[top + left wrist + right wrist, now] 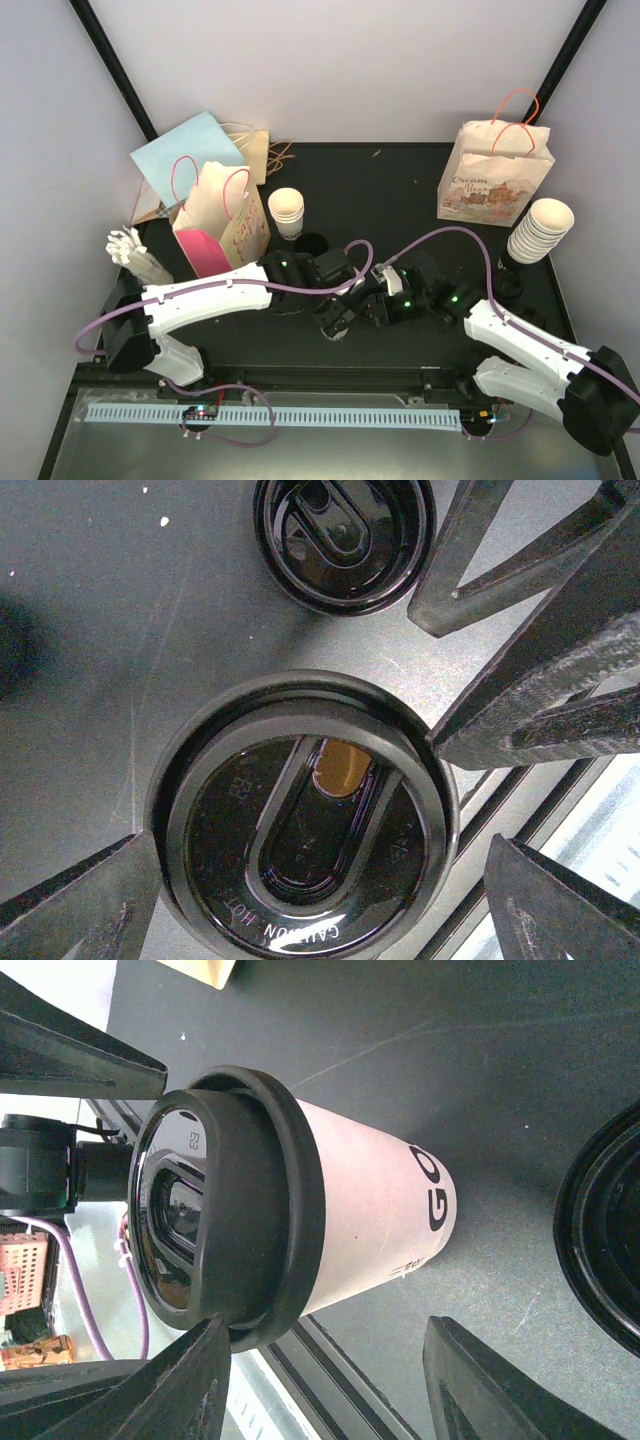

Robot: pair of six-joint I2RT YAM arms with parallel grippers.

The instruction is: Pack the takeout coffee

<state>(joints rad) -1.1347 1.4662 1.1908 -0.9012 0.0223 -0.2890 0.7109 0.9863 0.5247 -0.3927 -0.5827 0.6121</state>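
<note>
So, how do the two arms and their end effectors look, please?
Both the left arm and right arm have white links and black joints. A purple cable runs along each, and small green lights glow near the wrists. The left end effector and right end effector have black, wedge-shaped fingers.

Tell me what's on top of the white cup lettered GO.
A black lid caps the cup; its sip hole shows something brown. The lid hides the rest inside.
</note>
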